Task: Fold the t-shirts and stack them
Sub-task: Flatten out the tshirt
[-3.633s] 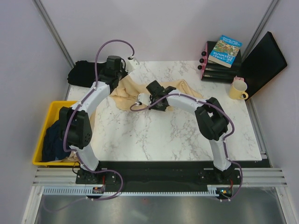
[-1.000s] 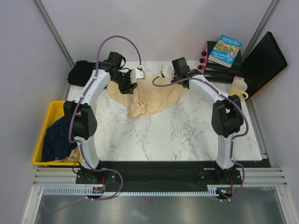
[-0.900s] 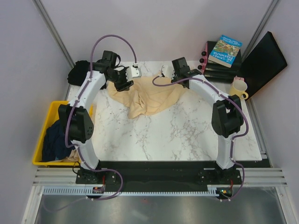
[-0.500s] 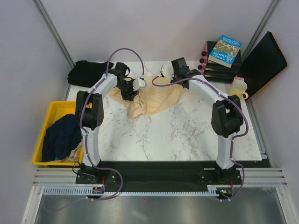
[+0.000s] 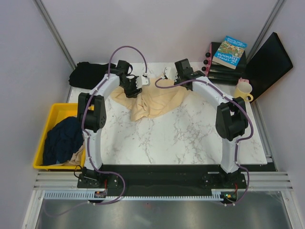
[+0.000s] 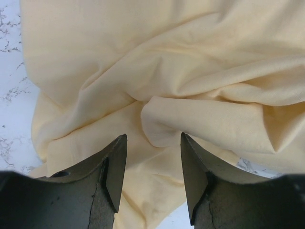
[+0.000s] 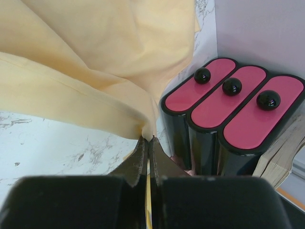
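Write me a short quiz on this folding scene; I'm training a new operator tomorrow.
1. True or false: the right jaws are shut on an edge of the cream t-shirt.
2. Where does the navy t-shirt lie? A) in the yellow bin B) under the cream t-shirt C) in the right jaws
3. Fill in: the left jaws stand ___ over the cream t-shirt.
Key: 1 true; 2 A; 3 open.

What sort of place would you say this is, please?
Probably a robotics lab test cell, not a home: plain pale partition walls, two white-and-black robot arms bolted beside a white marble-pattern tabletop, and a yellow plastic bin.
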Tool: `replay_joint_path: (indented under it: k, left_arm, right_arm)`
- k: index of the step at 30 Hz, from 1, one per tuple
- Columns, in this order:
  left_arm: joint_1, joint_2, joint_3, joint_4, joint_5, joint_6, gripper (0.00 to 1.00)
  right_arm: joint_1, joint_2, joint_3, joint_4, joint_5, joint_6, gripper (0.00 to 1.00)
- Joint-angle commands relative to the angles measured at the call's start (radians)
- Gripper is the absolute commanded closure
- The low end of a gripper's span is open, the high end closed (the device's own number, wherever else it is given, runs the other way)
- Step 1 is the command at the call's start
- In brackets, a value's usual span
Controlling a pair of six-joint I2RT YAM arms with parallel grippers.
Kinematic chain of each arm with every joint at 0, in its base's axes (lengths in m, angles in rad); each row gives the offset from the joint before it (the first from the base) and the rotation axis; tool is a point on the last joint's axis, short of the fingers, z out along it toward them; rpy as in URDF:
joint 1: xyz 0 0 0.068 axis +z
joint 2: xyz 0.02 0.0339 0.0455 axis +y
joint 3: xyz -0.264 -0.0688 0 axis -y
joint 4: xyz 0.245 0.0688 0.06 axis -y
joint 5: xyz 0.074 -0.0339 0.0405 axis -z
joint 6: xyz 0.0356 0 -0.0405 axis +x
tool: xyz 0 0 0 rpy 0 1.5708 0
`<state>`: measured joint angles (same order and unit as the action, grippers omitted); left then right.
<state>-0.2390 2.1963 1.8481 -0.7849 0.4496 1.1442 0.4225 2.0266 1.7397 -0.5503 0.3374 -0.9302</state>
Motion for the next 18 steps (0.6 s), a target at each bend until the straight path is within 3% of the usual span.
replay_joint_path:
  k: [1,14,16,18]
  left_arm:
    - [-0.005,-0.029,0.011,0.018,0.032,0.006,0.44]
    - [-0.023,0.003,-0.007,-0.048,0.046,0.02,0.43]
    - [-0.025,0.003,-0.007,-0.051,0.043,0.02,0.51]
    - [-0.025,0.003,-0.007,-0.051,0.038,0.014,0.79]
  right_arm:
    - [0.005,0.003,0.064,-0.008,0.0,0.011,1.0]
    - [0.005,0.011,0.077,-0.008,-0.005,-0.01,1.0]
    - [0.005,0.007,0.073,-0.008,-0.003,-0.012,1.0]
    - [0.007,0.006,0.07,-0.008,-0.001,-0.012,1.0]
